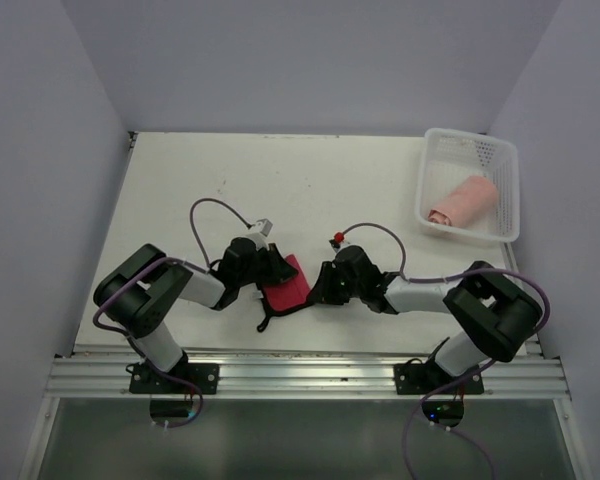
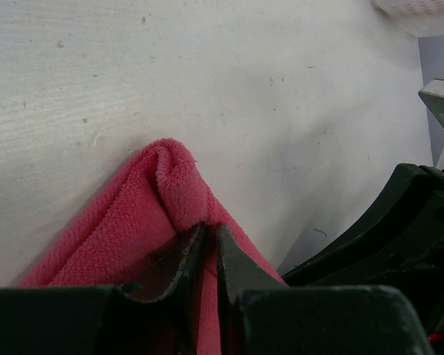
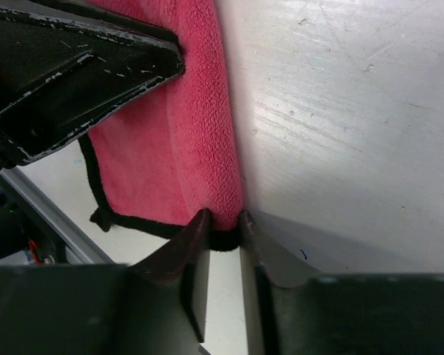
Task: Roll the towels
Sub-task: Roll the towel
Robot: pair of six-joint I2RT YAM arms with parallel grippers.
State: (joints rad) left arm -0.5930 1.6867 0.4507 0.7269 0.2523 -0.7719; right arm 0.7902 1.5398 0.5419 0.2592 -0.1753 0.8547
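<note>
Both my pincers grip the red cloth (image 1: pixel 286 287) on the table (image 1: pixel 280 180) near my bases. My left pincer (image 2: pixel 209 231) pinches a raised fold, and my right pincer (image 3: pixel 220 219) nips the dark-trimmed edge. Far right, the salmon-pink towel (image 1: pixel 464 200) lies rolled in the white basket (image 1: pixel 470 135).

Looked down from above and behind the arm bases (image 1: pixel 175 378), far enough back to take in the whole table (image 1: pixel 180 180). Sat close behind the left gripper (image 2: pixel 209 229) and right gripper (image 3: pixel 220 216), facing out along the fingers. Shared the red cloth (image 3: pixel 185 148) pinched at both sets of fingertips.
</note>
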